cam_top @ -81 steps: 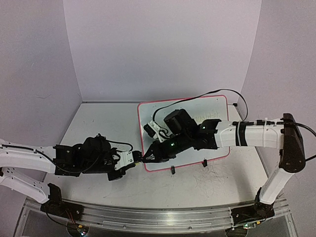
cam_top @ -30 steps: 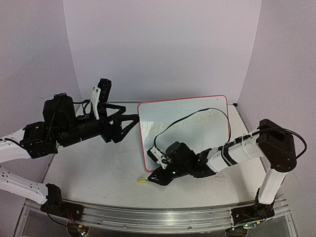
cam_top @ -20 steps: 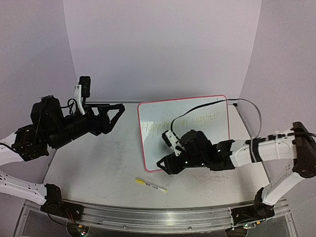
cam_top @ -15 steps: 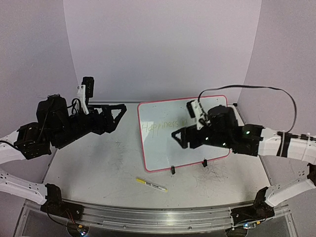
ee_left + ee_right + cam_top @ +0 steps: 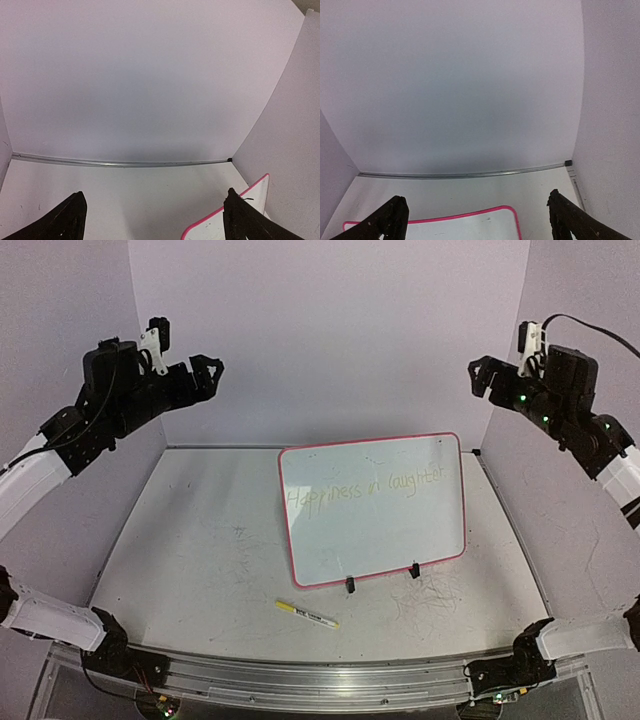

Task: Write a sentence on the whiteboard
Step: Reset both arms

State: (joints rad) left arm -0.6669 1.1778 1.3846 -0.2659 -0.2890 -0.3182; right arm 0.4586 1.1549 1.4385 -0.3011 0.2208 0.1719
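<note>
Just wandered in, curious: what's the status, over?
Both up high: left arm, right arm, jaws open, empty. Faint sentence on whiteboard. On table in front, yellow marker; nothing blocking.

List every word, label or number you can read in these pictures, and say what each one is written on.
"Happiness in laughter": a rough reading of the faint yellow-green handwritten sentence on the whiteboard.
Dark print on the yellow marker is too small to read.
Nothing else in any view is readable.
</note>
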